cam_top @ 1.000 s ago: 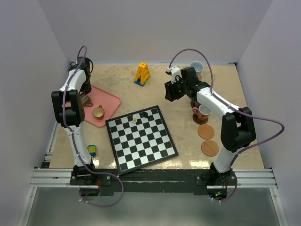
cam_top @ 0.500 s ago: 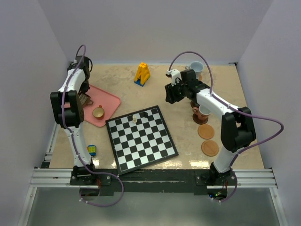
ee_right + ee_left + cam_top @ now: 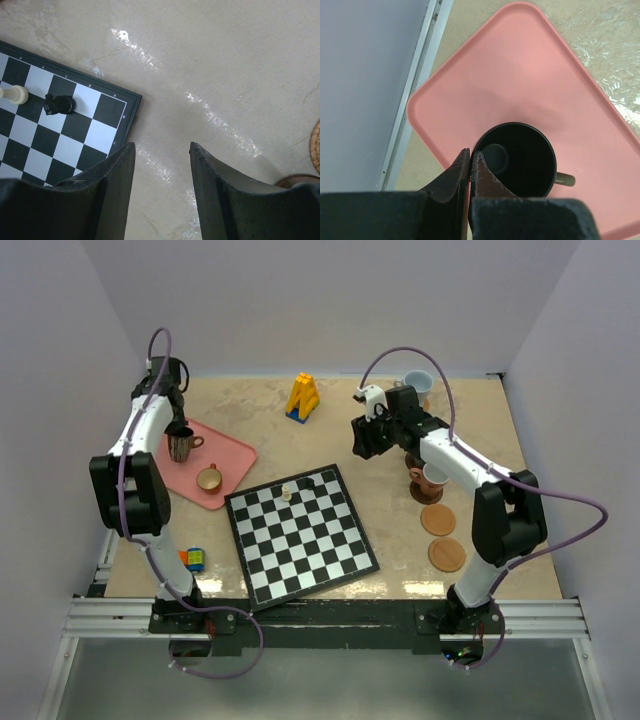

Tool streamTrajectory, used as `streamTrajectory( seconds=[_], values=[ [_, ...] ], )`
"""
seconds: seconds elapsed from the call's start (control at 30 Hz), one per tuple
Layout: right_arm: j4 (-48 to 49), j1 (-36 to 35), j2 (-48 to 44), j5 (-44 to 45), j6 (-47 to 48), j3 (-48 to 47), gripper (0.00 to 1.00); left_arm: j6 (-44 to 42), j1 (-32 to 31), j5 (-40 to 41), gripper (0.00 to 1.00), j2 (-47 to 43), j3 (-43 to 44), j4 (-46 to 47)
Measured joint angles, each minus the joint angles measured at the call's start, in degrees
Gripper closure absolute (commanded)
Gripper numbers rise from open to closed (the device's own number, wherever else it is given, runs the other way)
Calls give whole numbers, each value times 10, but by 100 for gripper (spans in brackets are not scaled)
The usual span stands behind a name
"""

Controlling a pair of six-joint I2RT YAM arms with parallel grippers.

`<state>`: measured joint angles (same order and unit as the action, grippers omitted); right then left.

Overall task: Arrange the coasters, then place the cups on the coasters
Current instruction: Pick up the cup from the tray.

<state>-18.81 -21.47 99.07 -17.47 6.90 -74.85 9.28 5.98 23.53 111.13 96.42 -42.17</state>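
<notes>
Left gripper (image 3: 470, 154): gone from half-open to pinched shut on rim of small black ceramic mug (image 3: 517, 160) (handle opposite the grip). Hangs over flat pink plastic tray (image 3: 520, 75), apparently lifted. Next: set down on bare table, just past tray's far edge.

We log the pink tray (image 3: 520, 75) as smooth matt plastic. Black cup (image 3: 530, 165): soft gloss inside, like glaze. The table top (image 3: 225, 75) looks glossy to us, with streaky glare. Chessboard (image 3: 75, 125): smooth, faint sheen. Bare coasters (image 3: 438, 519): matt, wood-toned. Fingers (image 3: 452, 177) of the left gripper (image 3: 470, 155): dull, rough-edged. Fingers (image 3: 110, 190) of the right gripper (image 3: 162, 147): matt black plastic. Side rail (image 3: 415, 90): brushed metal.
</notes>
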Motion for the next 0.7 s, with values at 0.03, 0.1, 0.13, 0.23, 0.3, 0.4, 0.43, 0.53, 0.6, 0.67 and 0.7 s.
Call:
streamTrajectory(
  seconds=[0.03, 0.1, 0.13, 0.23, 0.3, 0.4, 0.43, 0.53, 0.6, 0.67, 0.7],
  values=[
    [0, 0, -3, 0, 0, 0, 49, 0, 0, -1, 100, -12, -15, 9],
    [0, 0, -8, 0, 0, 0, 49, 2, 0, -5, 100, -36, -48, 26],
    [0, 0, -10, 1, 0, 0, 49, 2, 0, -9, 100, -46, -64, 36],
    [-1, 0, -15, 7, 0, 0, 49, 2, 0, -39, 100, -93, -137, 81],
    [-3, 0, -21, 16, 0, 0, 49, 5, 0, -65, 100, -127, -183, 112],
    [-6, 0, -38, 29, -1, 0, 48, 8, 0, -97, 100, -166, -221, 153],
    [-7, 0, -45, 32, -3, 0, 48, 10, 0, -109, 100, -179, -227, 176],
    [-6, 0, -69, 47, -11, -2, 48, 12, 0, -129, 100, -193, -227, 224],
    [-5, 0, -82, 52, -17, -5, 48, 12, 0, -148, 100, -198, -226, 256],
    [-3, 0, -92, 60, -23, -15, 48, 10, 0, -175, 100, -198, -218, 282],
    [-3, 0, -95, 60, -26, -23, 48, 10, 0, -186, 100, -198, -216, 290]
  ],
)
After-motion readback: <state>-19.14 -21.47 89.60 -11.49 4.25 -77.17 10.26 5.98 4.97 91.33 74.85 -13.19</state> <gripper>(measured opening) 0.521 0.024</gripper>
